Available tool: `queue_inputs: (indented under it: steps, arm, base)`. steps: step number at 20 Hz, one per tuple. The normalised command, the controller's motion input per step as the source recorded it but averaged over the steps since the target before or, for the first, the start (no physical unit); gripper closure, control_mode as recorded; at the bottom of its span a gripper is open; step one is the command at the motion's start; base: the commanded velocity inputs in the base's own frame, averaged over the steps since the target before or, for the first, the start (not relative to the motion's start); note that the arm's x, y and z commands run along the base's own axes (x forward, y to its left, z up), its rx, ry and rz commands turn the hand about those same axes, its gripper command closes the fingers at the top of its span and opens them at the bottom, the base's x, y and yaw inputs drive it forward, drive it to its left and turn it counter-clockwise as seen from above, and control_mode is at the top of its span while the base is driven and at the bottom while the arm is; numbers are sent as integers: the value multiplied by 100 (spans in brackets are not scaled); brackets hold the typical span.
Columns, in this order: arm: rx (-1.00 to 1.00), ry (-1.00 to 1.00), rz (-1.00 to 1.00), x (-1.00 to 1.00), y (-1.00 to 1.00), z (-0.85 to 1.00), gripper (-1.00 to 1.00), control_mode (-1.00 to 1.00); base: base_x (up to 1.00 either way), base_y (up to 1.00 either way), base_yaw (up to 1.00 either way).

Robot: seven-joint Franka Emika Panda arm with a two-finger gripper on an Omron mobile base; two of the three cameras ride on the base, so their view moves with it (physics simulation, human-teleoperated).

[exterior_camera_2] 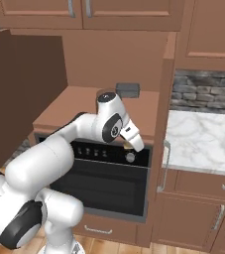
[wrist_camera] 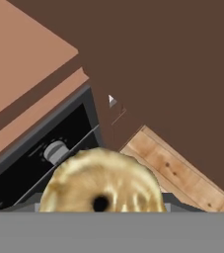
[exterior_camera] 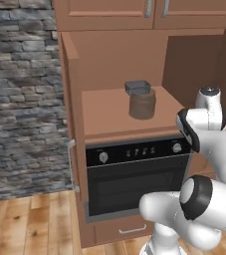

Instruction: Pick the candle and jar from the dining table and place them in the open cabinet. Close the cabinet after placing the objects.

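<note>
The jar stands upright on the shelf of the open cabinet, just in front of a small dark grey box near the back, with the black-fronted oven directly below the shelf and the cabinet doors swung wide to either side. The end effector hangs in front of the oven's control panel, just below the shelf edge, pointing downward. In the hand view the candle sits clamped between its fingers, its yellow-gold knobbly body close against the camera, above the wooden floor.
</note>
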Motion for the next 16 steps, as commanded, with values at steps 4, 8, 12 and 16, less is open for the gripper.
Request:
queue_inputs:
  steps: [4, 8, 12, 16]
  arm:
    - [0, 0, 0, 0, 0, 0, 100, 100]
    - [0, 0, 0, 0, 0, 0, 100, 100]
    - [0, 0, 0, 0, 0, 0, 100, 100]
    - [0, 0, 0, 0, 0, 0, 100, 100]
  base:
    - [4, 35, 0]
    - [1, 25, 0]
    - [5, 27, 0]
    - [1, 16, 0]
